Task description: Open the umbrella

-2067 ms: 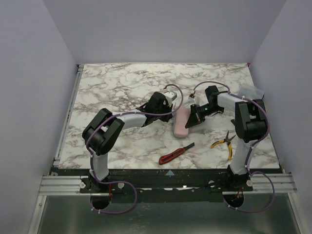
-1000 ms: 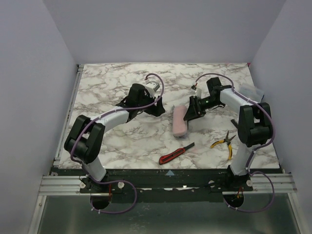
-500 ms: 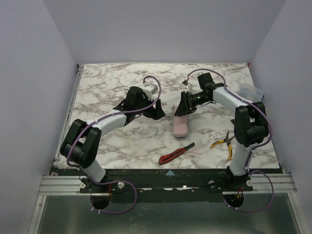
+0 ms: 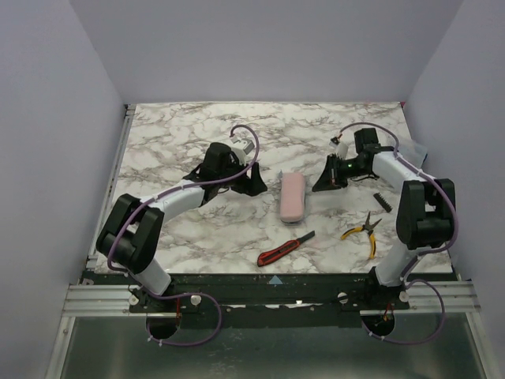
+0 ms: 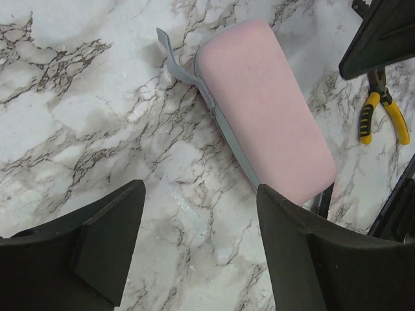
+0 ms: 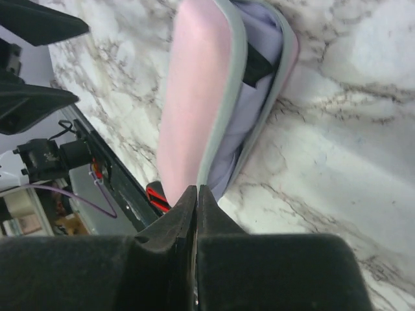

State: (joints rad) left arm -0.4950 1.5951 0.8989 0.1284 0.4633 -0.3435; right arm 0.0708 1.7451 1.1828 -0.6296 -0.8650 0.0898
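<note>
The umbrella (image 4: 293, 197) lies folded flat on the marble table (image 4: 181, 142) as a pale pink pack with a grey edge. In the right wrist view the umbrella (image 6: 201, 97) gapes along one side, showing lavender fabric inside. My left gripper (image 4: 251, 183) hovers just left of it, open, with bare table between its fingers. In the left wrist view the umbrella (image 5: 266, 103) lies beyond the right finger of the left gripper (image 5: 200, 194). My right gripper (image 4: 322, 183) sits just right of the umbrella, apart from it. The right gripper (image 6: 196, 191) is shut on nothing.
A red-and-black utility knife (image 4: 286, 249) lies near the front edge, below the umbrella. Yellow-handled pliers (image 4: 363, 230) rest at the front right. A small black toothed piece (image 4: 382, 200) lies next to the right arm. Walls close in the table on three sides.
My right gripper has pulled back to the right, off the umbrella's top end, and has shut. The left gripper has moved up and to the left and opened, and the umbrella has hardly moved.
</note>
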